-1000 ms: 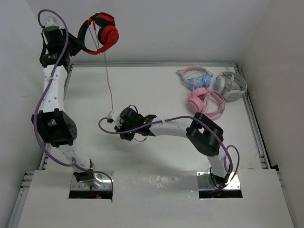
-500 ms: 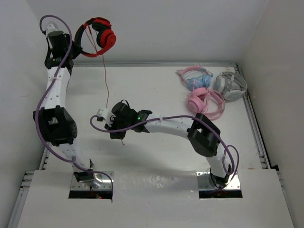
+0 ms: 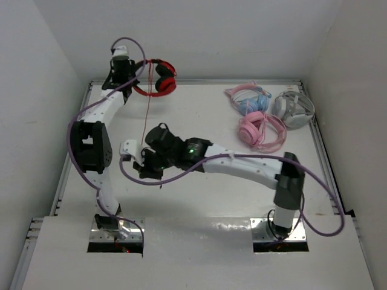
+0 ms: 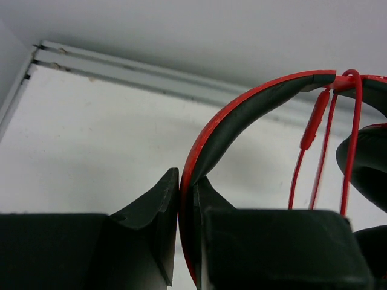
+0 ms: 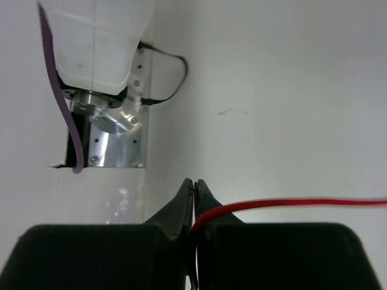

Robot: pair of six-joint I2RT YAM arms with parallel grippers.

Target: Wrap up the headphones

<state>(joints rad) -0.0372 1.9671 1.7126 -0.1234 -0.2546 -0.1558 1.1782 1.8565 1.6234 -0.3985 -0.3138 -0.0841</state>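
Observation:
The red headphones (image 3: 158, 82) hang at the back left of the table, held up by my left gripper (image 3: 129, 77). In the left wrist view that gripper (image 4: 187, 199) is shut on the black-and-red headband (image 4: 254, 103), with a red ear cup (image 4: 366, 163) at the right edge. The thin red cable (image 3: 148, 112) is looped over the headband (image 4: 349, 121) and runs straight down to my right gripper (image 3: 144, 162). In the right wrist view that gripper (image 5: 194, 188) is shut on the cable (image 5: 290, 203), which leads off to the right.
Pink headphones, a pink and light-blue pair and a grey-white pair (image 3: 294, 109) lie at the back right. The table's raised rim (image 3: 199, 81) runs behind the red headphones. The left arm's base (image 5: 103, 60) shows in the right wrist view.
My left gripper has swung the red headphones to the right and down, toward the table's back edge. My right gripper has kept hold of the cable and moved up and slightly left.

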